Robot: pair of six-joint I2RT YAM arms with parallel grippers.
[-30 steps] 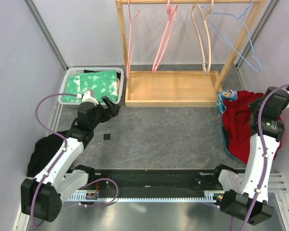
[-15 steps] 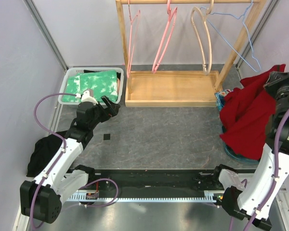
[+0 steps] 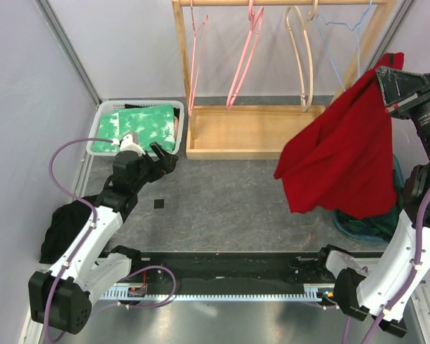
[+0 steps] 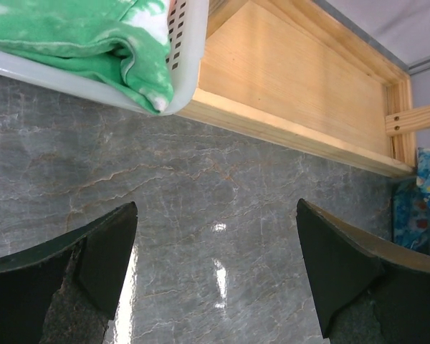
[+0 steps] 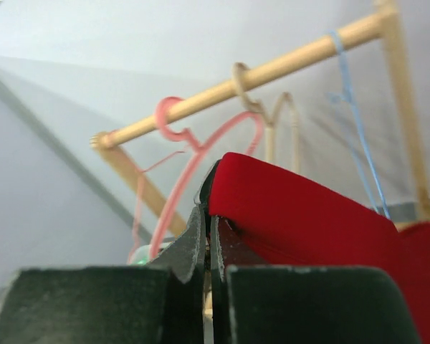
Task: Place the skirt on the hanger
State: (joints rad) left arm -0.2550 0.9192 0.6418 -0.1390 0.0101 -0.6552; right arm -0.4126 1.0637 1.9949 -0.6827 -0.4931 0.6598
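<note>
No writing, label, brand, number or sign can be read in any of the views. The skirt (image 3: 344,150) shows plain red cloth, with a small dark patch by the right gripper, on the sides that face the cameras. The small black square (image 3: 158,205) lying on the desk (image 3: 229,208) is too small to tell whether it bears any mark.
</note>
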